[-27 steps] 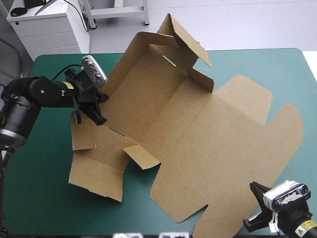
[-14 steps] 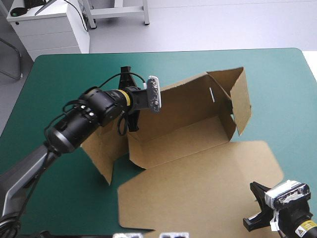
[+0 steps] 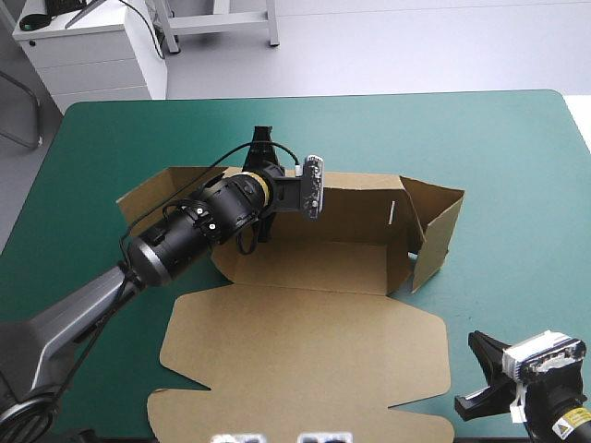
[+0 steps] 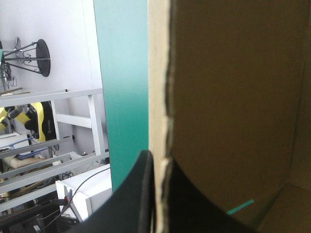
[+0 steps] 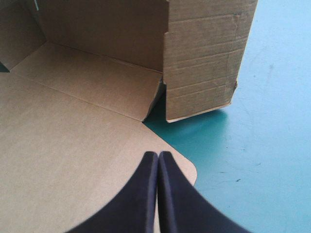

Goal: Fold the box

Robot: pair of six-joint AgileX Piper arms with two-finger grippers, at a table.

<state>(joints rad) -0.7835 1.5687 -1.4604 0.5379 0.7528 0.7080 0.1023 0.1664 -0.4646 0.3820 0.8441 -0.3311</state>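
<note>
Board walls are standing on three sides of the brown box (image 3: 314, 263), which is lying open mid-table on the teal-green cover (image 3: 111, 138). The long far wall (image 3: 360, 208) and both end walls (image 3: 434, 231) are standing upright, while the lid (image 3: 305, 351) is lying flat toward the table's near edge. The left gripper (image 4: 158, 162) is clamping the far wall's top edge, its fingers all but closed on the sheet. The right gripper (image 5: 158, 155), fingers pressed together, is pointing at the lid's rounded right corner.
</note>
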